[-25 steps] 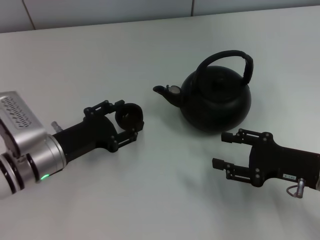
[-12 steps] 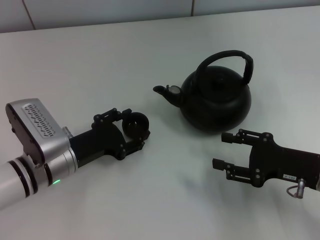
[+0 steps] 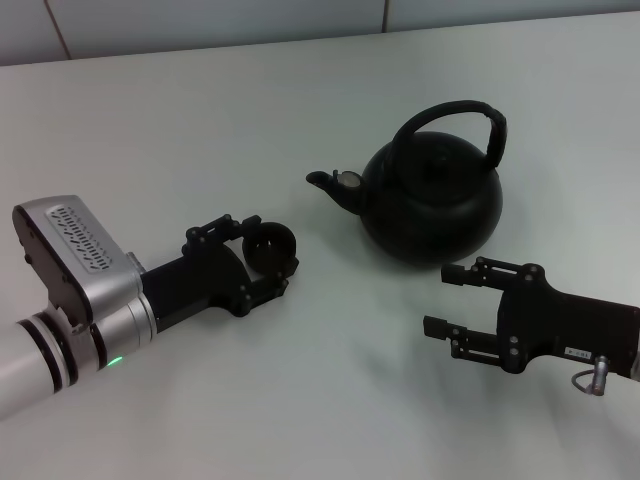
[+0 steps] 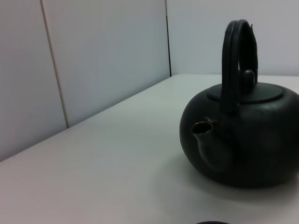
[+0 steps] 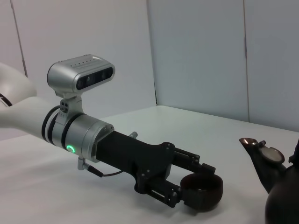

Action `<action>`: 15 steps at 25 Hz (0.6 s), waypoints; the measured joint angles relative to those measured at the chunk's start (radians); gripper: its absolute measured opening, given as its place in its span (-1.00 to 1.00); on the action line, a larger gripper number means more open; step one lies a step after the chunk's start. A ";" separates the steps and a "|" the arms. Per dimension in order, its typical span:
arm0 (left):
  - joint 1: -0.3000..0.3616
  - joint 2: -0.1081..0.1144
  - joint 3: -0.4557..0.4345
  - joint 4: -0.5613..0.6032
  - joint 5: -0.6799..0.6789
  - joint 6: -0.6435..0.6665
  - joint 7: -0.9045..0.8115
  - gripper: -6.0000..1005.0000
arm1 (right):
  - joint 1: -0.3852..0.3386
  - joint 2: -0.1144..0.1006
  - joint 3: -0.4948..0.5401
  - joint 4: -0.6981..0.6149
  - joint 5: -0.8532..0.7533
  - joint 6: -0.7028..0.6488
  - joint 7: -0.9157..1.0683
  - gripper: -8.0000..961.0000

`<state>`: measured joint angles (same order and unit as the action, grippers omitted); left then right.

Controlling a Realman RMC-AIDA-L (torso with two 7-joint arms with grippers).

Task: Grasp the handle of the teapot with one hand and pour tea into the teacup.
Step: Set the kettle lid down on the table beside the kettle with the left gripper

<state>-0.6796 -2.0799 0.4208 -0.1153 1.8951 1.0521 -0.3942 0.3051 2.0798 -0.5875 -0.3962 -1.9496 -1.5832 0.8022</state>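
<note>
Risk: teacup (image 3: 269, 249) might slip or tip in left gripper (image 3: 262, 253), since thin fingers pinched smooth round wall, seemingly standing on table. Right gripper (image 3: 458, 300) lay spread, empty, near teapot (image 3: 430, 196); arched handle (image 3: 452, 122) ungrasped. Teapot matte black, bulbous, short spout facing cup. Table (image 3: 200, 130) pale, smooth.

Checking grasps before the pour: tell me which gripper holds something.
The left gripper: its jaws clamp the teacup. The right gripper is open and empty.

Black teapot (image 4: 247, 135) on pale table (image 4: 103, 177)
</note>
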 joint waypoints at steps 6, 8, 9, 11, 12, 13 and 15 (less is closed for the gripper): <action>0.000 0.000 -0.004 -0.001 0.003 0.000 0.000 0.54 | 0.001 0.000 0.000 0.001 0.000 0.001 0.000 0.41; 0.000 0.000 -0.005 -0.001 0.003 0.000 0.000 0.57 | 0.002 0.000 0.000 0.001 0.000 0.001 0.000 0.41; 0.000 0.000 -0.009 -0.001 0.003 0.008 0.000 0.58 | 0.002 0.000 0.000 0.001 0.000 0.001 0.000 0.41; 0.004 0.000 -0.011 0.000 0.002 0.025 0.000 0.60 | 0.002 0.000 0.000 0.001 0.000 0.001 0.000 0.41; 0.010 0.001 -0.016 0.003 0.001 0.046 0.000 0.60 | 0.002 0.000 0.000 0.001 0.000 0.001 0.000 0.40; 0.019 0.004 -0.024 0.008 0.000 0.077 0.000 0.60 | 0.002 0.000 0.000 0.001 0.000 0.002 0.000 0.40; 0.053 0.011 -0.038 0.046 -0.002 0.167 -0.015 0.60 | 0.001 0.000 0.000 0.000 0.000 0.005 0.000 0.40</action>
<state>-0.6266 -2.0689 0.3826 -0.0696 1.8934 1.2194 -0.4095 0.3065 2.0798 -0.5875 -0.3957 -1.9496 -1.5784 0.8022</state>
